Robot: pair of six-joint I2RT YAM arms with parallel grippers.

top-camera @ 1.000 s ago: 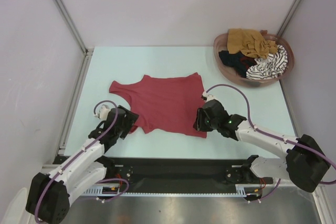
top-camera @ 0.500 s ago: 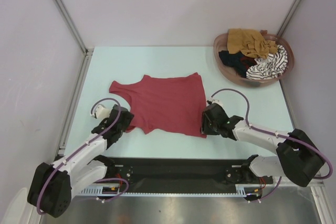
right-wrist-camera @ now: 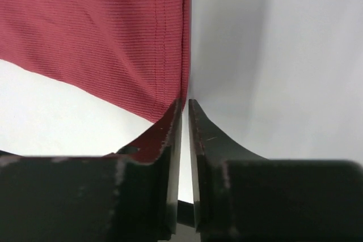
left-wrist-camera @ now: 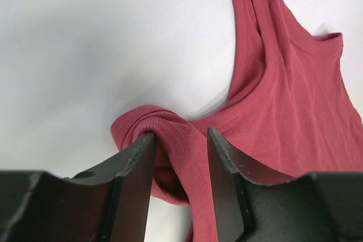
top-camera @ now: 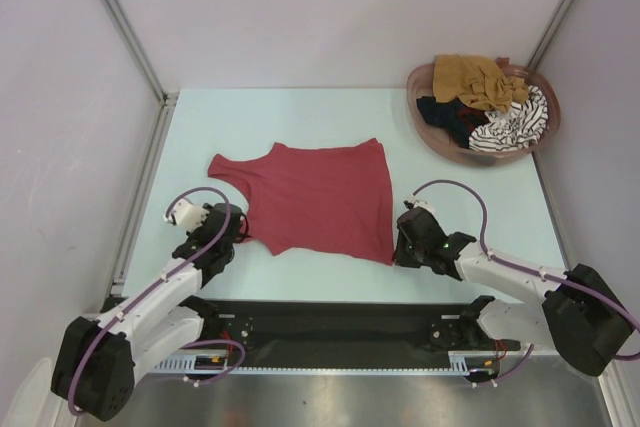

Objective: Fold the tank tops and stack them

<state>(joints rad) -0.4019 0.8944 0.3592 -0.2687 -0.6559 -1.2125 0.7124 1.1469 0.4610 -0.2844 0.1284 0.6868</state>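
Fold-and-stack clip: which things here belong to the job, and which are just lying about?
Job:
dark red tank top, flat on the table
mustard top
black top
striped top

Lying about:
pinkish-brown basket, holding the three crumpled tops

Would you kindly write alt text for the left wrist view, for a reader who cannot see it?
The left pincer is closing on a bunched strap of the dark red tank top between its two dark fingers. The rest of the ribbed garment spreads up and right across the pale table.
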